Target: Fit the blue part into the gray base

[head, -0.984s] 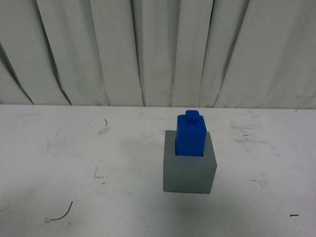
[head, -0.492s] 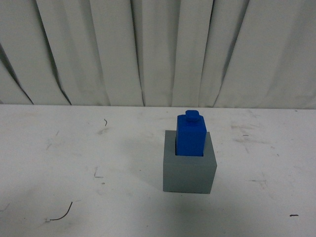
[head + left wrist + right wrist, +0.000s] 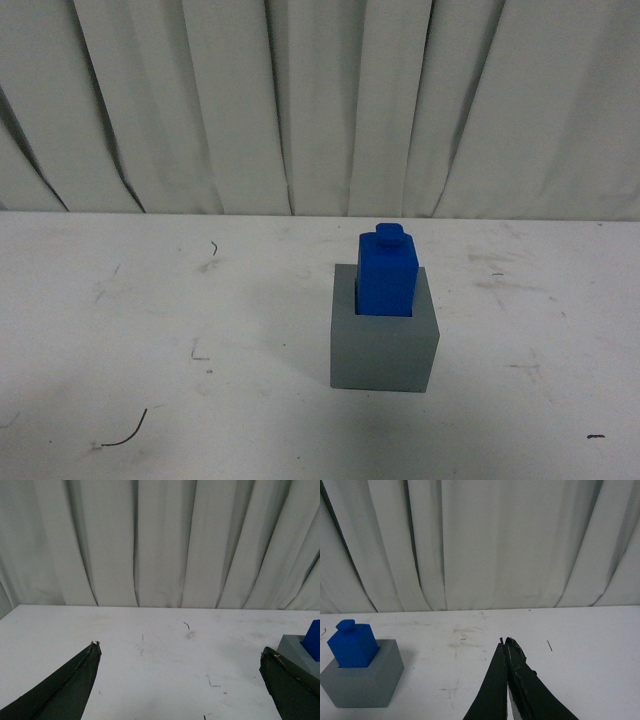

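Note:
The blue part (image 3: 387, 271) stands upright in the recess of the gray base (image 3: 384, 343) on the white table, stud on top. Neither arm shows in the front view. In the left wrist view my left gripper (image 3: 178, 650) is open and empty, with a corner of the gray base (image 3: 296, 648) and the blue part (image 3: 314, 639) beside one finger. In the right wrist view my right gripper (image 3: 505, 641) is shut and empty, well apart from the blue part (image 3: 353, 645) seated in the gray base (image 3: 365, 677).
The white table (image 3: 150, 330) carries scuff marks and a small dark thread (image 3: 125, 435) near the front left. White pleated curtains (image 3: 320, 100) hang behind the table's far edge.

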Controlling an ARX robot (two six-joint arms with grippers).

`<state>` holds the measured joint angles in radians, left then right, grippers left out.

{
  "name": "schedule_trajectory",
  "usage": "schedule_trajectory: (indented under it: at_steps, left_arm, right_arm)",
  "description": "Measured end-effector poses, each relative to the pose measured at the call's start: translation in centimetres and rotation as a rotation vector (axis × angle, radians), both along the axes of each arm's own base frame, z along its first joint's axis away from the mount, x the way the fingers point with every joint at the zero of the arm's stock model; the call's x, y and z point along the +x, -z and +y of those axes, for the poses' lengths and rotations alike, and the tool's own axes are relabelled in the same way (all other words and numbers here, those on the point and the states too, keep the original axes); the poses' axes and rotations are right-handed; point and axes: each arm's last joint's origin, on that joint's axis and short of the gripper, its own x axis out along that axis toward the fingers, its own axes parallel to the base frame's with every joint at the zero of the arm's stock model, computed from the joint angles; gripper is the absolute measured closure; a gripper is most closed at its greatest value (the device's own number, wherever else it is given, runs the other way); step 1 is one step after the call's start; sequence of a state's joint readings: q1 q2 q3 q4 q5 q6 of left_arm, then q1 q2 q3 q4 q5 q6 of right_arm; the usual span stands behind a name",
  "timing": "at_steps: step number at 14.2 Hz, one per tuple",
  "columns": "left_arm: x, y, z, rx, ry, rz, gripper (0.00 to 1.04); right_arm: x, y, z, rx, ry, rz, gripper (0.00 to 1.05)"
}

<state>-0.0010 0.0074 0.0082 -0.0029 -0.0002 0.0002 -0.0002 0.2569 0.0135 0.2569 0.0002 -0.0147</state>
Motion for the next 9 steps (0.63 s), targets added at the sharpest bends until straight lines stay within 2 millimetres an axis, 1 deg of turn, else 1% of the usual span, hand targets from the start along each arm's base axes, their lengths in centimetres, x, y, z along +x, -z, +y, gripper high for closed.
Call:
schedule_trajectory:
  at_steps: [4,5,7,8,9]
  left_arm:
    - [0.0,0.0,0.0,0.0,0.0,0.0,0.07]
    - [0.0,0.0,0.0,0.0,0.0,0.001,0.07]
    - [0.0,0.0,0.0,0.0,0.0,0.0,0.07]
    - [0.0,0.0,0.0,0.0,0.0,0.0,0.07]
    - [0.0,0.0,0.0,0.0,0.0,0.0,0.07]
  right_arm:
    - [-0.5,0.0,0.0,0.0,0.0,-0.002,1.03]
    - [-1.7,0.2,0.0,0.0,0.0,-0.011,1.03]
    - [-1.7,0.4,0.0,0.0,0.0,0.008,1.03]
    - [-1.7,0.4,0.0,0.0,0.0,0.007,0.91]
    - [-1.7,0.4,0.0,0.0,0.0,0.007,0.82]
